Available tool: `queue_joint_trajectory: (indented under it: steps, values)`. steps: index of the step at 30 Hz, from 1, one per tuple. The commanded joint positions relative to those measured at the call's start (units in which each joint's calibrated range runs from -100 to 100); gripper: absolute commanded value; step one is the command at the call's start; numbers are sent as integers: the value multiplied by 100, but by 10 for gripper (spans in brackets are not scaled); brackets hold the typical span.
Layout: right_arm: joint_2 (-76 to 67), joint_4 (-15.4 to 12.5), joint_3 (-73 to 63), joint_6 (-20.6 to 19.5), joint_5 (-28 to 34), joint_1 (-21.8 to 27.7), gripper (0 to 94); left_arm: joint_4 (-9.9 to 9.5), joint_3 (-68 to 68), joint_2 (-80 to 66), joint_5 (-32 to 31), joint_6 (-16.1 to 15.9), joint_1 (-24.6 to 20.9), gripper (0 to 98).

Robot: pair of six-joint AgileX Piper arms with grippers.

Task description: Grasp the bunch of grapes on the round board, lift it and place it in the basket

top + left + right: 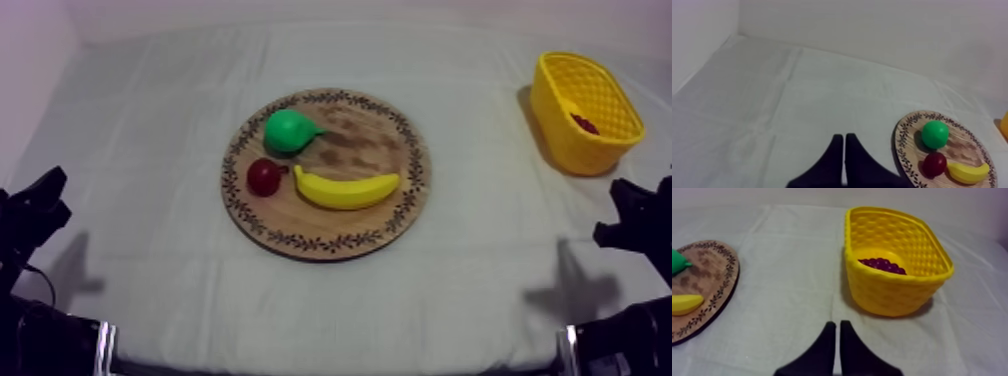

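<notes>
Top view, board: one round wooden board with a patterned rim (372, 146) lies mid-table on the grey-white cloth (140, 150).
Top view, fruit on the board: one green toy pear (288, 130) sits at the far side. One small red fruit (265, 177) is just beside the stem end of one yellow toy banana (347, 189).
Top view, basket: one yellow basket with latticed walls (590, 143) stands at the table's far right, well apart from the board.
Top view, grapes: the bunch of dark red toy grapes (585, 124) shows as a dark patch inside the basket, below its rim.
Left wrist view, pincer: the left gripper (844, 136) has its two black fingers pressed together into a narrow wedge. It holds nothing and sits over bare cloth.
Left wrist view, surroundings: the board with its three fruits lies near the gripper.
Right wrist view, pincer: the right gripper (837, 323) is likewise closed to a wedge and grips nothing. Its tips are over the cloth just before the basket.
Right wrist view, grapes: one bunch of small round purple-red beads, tightly clustered, lies on the basket's floor.
Right wrist view, board: its rim, the pear and the banana show well apart from the basket.
</notes>
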Motion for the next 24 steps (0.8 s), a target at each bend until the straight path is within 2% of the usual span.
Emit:
queue_joint_trajectory:
  steps: [1, 5, 8, 24]
  values:
    - [-77, -10, 5, 132, 28, -11, 4, -2, -2, 0, 1, 0, 0, 1]
    - [-164, -29, 9, 366, 89, -28, 6, -2, -2, 0, 1, 0, 0, 1]
    - [-182, -181, 4, 605, 163, -33, 5, -2, -2, 0, 1, 0, 0, 1]
    - [-191, -263, -1, 671, 221, -48, 4, -2, -2, 0, 1, 0, 0, 1]
